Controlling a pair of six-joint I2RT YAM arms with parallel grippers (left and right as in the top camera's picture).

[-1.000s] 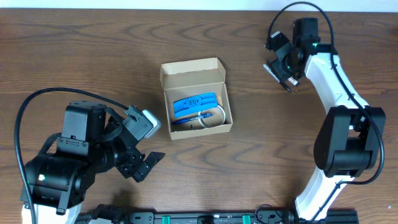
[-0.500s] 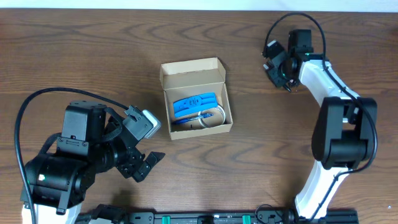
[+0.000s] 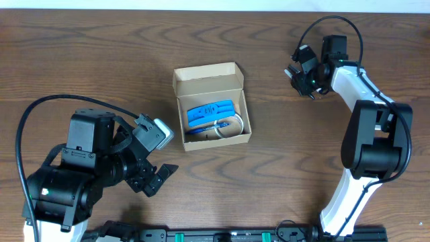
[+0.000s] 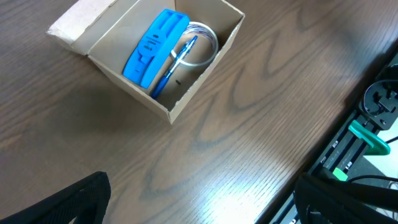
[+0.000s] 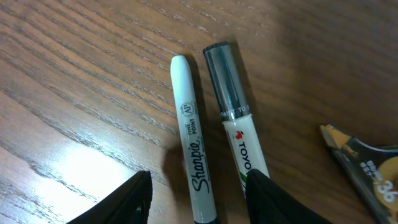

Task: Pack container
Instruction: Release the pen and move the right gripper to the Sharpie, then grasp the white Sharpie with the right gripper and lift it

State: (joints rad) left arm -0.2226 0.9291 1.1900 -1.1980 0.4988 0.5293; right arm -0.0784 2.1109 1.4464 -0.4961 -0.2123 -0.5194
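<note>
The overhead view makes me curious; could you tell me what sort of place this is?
Most likely a robotics lab bench: a left arm and right arm stand by a metal rail at the edge of the table, with a cardboard box and markers laid out as practice items.

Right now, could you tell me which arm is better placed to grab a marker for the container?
Right. The right tool hangs open directly above the Sharpie and the Toyo marker; the left tool sits open near the container, no marker beneath it.
</note>
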